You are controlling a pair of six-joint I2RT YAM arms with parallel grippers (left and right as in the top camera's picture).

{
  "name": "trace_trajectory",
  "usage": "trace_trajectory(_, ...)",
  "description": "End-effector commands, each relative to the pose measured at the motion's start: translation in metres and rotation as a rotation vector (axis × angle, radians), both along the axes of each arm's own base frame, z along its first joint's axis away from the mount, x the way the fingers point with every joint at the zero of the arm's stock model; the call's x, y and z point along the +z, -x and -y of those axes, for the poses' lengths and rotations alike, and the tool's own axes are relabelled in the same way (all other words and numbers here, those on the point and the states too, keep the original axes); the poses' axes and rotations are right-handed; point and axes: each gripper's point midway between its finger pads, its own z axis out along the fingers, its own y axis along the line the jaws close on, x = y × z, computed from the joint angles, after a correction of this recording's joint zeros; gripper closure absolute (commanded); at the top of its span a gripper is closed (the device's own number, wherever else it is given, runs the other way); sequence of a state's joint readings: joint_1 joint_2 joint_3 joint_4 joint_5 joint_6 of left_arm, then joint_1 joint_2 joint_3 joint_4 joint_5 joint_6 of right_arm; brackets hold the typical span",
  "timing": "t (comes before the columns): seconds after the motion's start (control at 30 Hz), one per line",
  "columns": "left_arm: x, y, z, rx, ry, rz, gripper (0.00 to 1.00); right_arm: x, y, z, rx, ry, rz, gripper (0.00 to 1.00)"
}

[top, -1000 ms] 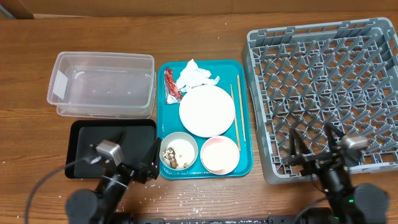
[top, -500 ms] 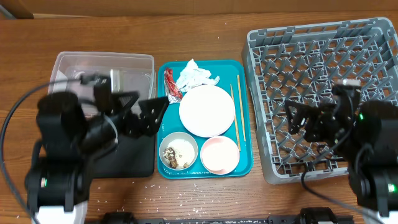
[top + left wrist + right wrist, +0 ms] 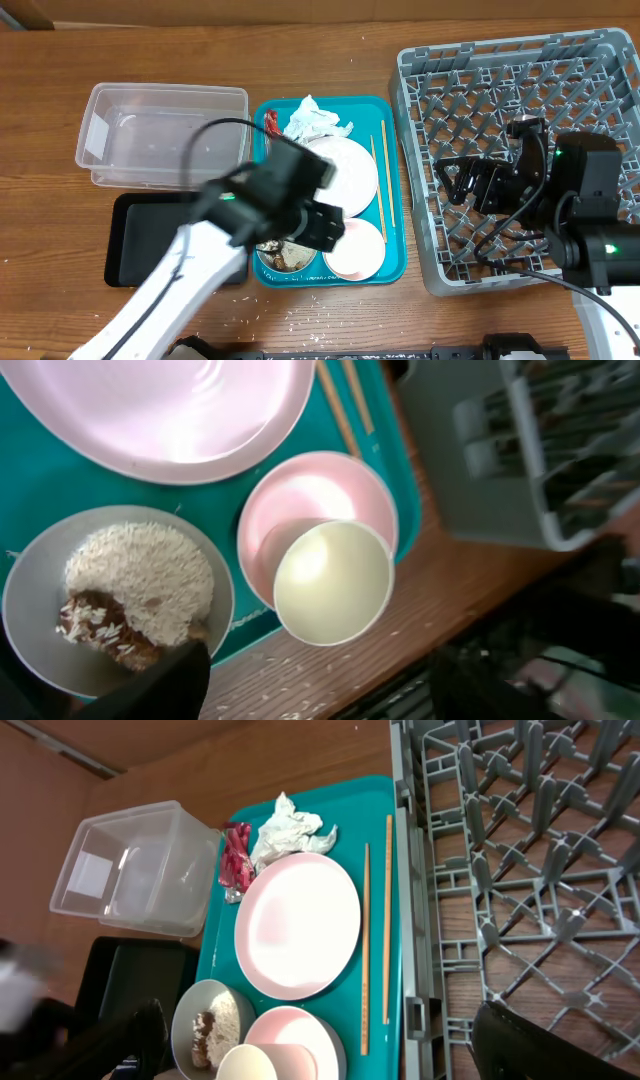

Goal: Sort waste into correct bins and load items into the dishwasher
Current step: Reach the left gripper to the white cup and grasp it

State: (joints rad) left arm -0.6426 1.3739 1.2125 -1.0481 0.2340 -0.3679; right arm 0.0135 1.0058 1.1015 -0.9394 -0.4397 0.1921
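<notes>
While the left gripper [image 3: 318, 660] hangs over the teal tray [image 3: 30, 470] with its jaws apart and nothing held, the pink bowl [image 3: 300, 490] sits right under it with a cream cup [image 3: 333, 582] standing inside. Next to it are the cream-white bowl [image 3: 30, 600] with rice crumbs [image 3: 140, 575], the plate [image 3: 170, 410] and the chopsticks [image 3: 366, 950]. The right gripper [image 3: 458, 182] holds its jaws wide above the grey dish rack [image 3: 520, 90].

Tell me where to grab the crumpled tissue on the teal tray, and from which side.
Pinch the tissue at its bunched middle, straight down from above. It is heaped at the far end of the tray with the red wrapper and the plate beside it, so a sideways approach could nudge them.
</notes>
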Motion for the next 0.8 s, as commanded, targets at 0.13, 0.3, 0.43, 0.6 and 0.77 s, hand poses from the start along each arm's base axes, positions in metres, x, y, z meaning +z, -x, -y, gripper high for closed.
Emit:
trace_trajectory(0.13, -0.067, -0.016, 0.016, 0.033, -0.236, -0.018, 0.38, 0.014, -0.002, -0.001, -0.007, -0.019, 0.025, 0.00)
trace_trajectory(0.3, -0.093, -0.014, 0.026, 0.013, -0.242, -0.089, 0.71, 0.011, 0.000, -0.001, -0.008, -0.018, 0.010, 0.00)
trace_trajectory(0.43, -0.085, -0.022, 0.022, 0.036, -0.228, -0.074, 0.96, 0.010, 0.001, 0.000, -0.009, -0.017, 0.004, 0.00)
trace_trajectory(0.6, -0.033, -0.041, 0.009, 0.095, -0.178, -0.035, 0.96, 0.010, 0.001, 0.000, -0.009, -0.017, 0.005, 0.00)
trace_trajectory(0.77, 0.029, -0.061, -0.012, 0.152, -0.043, 0.011, 0.96, 0.010, 0.001, -0.001, -0.007, -0.018, 0.005, 0.00)
